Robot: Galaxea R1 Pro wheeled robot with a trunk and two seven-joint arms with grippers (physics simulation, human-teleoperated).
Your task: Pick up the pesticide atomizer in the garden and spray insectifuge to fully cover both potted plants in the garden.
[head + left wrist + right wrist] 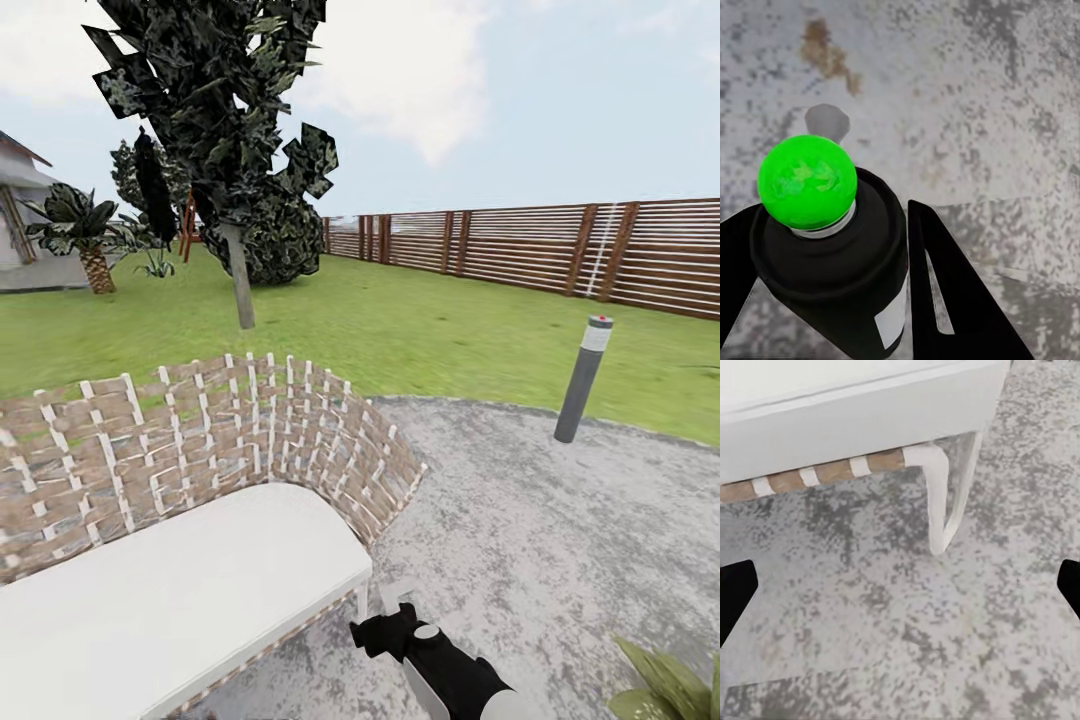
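Note:
In the left wrist view, the pesticide atomizer [840,262] is a black bottle with a pale label patch and a bright green round top. My left gripper [832,300] is shut on it, one black finger pressed to each side, above grey paving. My right gripper [385,628] sits low over the paved circle beside the chair's front corner. In the right wrist view this gripper [900,589] is open, its fingertips far apart with nothing between them. Pointed green leaves of a potted plant [668,685] poke in at the lower right corner, and its pot is out of view.
A woven wicker chair [200,450] with a white seat cushion [170,590] stands at the left front, its white leg [937,502] close to my right gripper. A grey bollard lamp [583,380] rises at the paving's edge. Lawn, a dark tree [240,290] and the slatted fence [560,250] lie beyond.

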